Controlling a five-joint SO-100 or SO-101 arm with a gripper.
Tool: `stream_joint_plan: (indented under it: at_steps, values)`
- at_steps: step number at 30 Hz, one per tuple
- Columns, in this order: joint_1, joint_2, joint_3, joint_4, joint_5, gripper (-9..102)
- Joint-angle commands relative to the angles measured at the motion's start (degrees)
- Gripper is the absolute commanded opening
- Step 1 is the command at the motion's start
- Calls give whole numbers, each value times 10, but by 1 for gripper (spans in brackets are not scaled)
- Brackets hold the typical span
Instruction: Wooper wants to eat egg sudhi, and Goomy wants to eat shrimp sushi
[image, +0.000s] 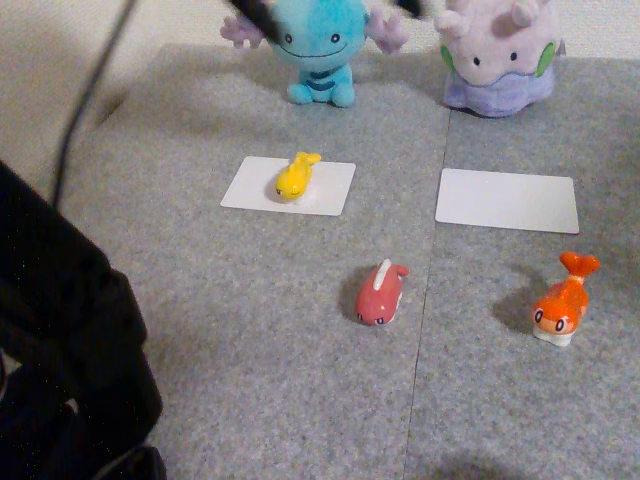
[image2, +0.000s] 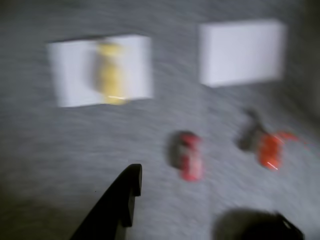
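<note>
On the left of the other view, the egg sudhi (image: 296, 176) already lies on the white card (image: 250, 185) in front of Wooper (image: 316, 45). A pink-red fish (image: 381, 293) sits in the middle of the grey surface (image: 250, 330). To the right, the second white card (image: 507, 200) before Goomy (image: 497, 55) is bare, and the shrimp sushi (image: 562, 300) stands below it, near the edge.

In the wrist view the gripper (image2: 205, 210) hangs above the surface with its fingers (image2: 122, 197) spread, holding nothing.

The pink-red fish lies close by, so it could be picked in error, and a nudge could topple the small shrimp.

The wrist view is smeared with blur; the right finger is cut off at the frame's bottom.
</note>
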Motion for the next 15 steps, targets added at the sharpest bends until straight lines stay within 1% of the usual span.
stream_joint_plan:
  at_steps: [1, 4, 7, 11, 15]
  values:
    - [154, -17, -8, -10, -63, 44]
    - [231, -91, -8, -51, -106, 44]
    - [276, -201, -11, -102, -138, 44]
    - [289, -327, -14, -155, -160, 44]
    - [269, -380, -14, -172, -153, 44]
